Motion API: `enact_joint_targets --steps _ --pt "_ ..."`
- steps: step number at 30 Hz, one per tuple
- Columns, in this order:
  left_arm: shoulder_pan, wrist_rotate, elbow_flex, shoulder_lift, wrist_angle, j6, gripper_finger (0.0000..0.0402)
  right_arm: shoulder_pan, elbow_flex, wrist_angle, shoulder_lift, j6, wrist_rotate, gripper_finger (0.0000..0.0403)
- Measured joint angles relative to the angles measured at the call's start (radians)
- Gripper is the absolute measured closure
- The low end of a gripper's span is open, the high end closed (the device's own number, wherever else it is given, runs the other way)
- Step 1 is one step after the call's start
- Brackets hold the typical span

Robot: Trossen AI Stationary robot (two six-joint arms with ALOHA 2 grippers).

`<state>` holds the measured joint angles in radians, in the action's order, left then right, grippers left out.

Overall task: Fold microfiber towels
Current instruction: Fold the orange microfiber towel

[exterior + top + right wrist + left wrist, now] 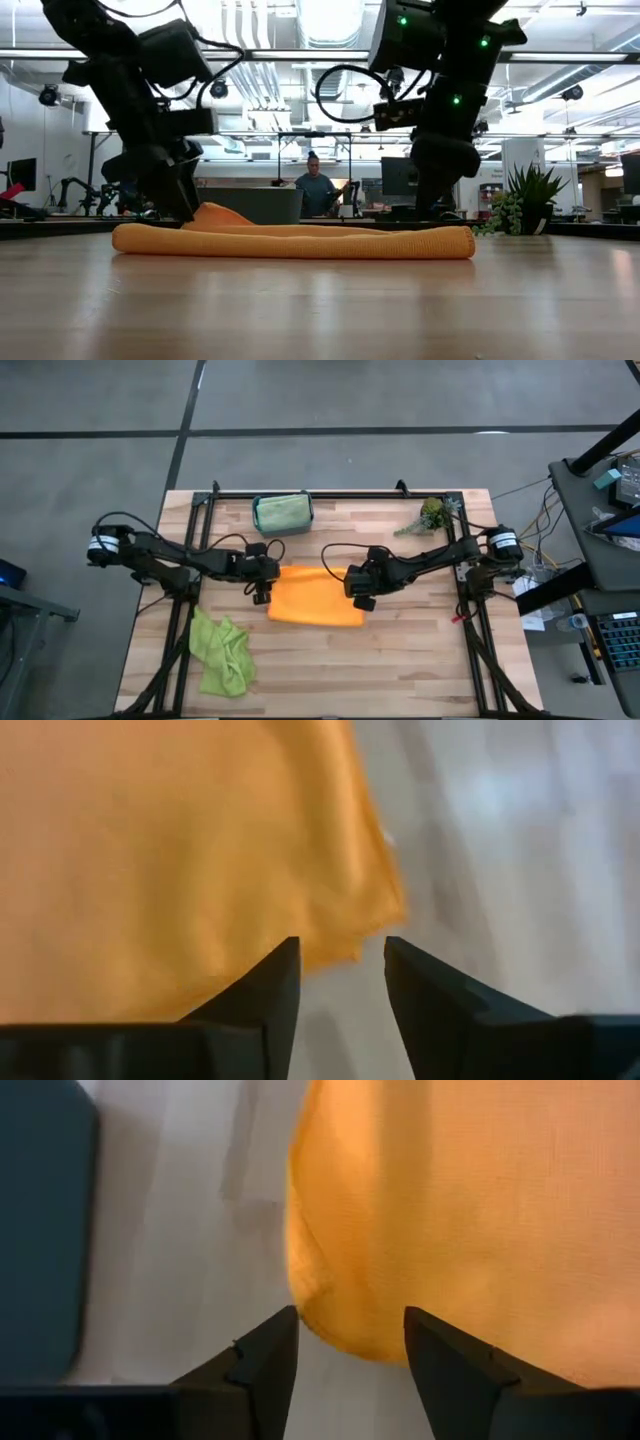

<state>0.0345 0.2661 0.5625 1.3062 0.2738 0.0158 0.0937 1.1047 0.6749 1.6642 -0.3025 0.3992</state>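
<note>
You had the orange towel (pixel 316 598) lying folded near the middle of the table (pixel 400 660), a flat rectangle whose long axis ran across the table from the left arm's side to the right arm's side. In the low view it lay as a low, even roll (pixel 300 242) with one small peak raised at the end under the left arm. Its long edges ran roughly parallel to the table's near and far edges, only slightly skewed.

Your left gripper (pixel 262 592) sat at the towel's left short edge, just above the wood. Its wrist view showed the two fingers (pixel 262 1370) parted, with a rounded corner of orange cloth (pixel 450 1230) lying just beyond the gap and nothing pinched between them. Your right gripper (pixel 360 598) sat at the opposite short edge. Its fingers (pixel 265 995) also stood apart, released, with the towel's corner (pixel 180 850) just ahead of them and bare table to the side.

The lime green towel (pixel 222 652) lay crumpled in a loose heap near the table's front left corner, well apart from the orange one. At the back edge, the teal bin (pixel 283 513) held a pale green cloth (pixel 283 515), and a plant sprig (pixel 428 517) lay toward the back right. A person (pixel 317 190) sat in the room beyond the table.
</note>
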Motion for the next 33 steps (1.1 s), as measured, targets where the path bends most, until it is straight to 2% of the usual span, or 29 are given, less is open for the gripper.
enact_joint_targets --steps 7,11,15,20,26,33 --pt "0.049 0.0 0.001 -0.002 -0.077 0.032 0.0233 0.0 -0.11 -0.355 -0.017 0.047 -0.161 0.0302" --pt "0.068 0.0 0.0 0.01 -0.11 0.047 0.0244 0.0 -0.171 -0.519 -0.017 0.049 -0.198 0.0328" --pt "0.069 0.0 -0.001 0.01 -0.11 0.072 0.0294 0.0 -0.185 -0.536 -0.017 0.016 -0.199 0.0348" --pt "0.071 0.001 -0.002 0.01 -0.115 0.074 0.0389 0.0 -0.182 -0.54 -0.017 0.014 -0.198 0.036" --pt "0.071 0.139 0.001 0.004 -0.141 0.071 0.0396 0.0 -0.18 -0.542 -0.017 0.014 -0.198 0.0358" --pt "0.072 0.119 0.0 0.012 -0.135 0.045 0.039 0.0 -0.18 -0.539 -0.017 0.001 -0.198 0.036"
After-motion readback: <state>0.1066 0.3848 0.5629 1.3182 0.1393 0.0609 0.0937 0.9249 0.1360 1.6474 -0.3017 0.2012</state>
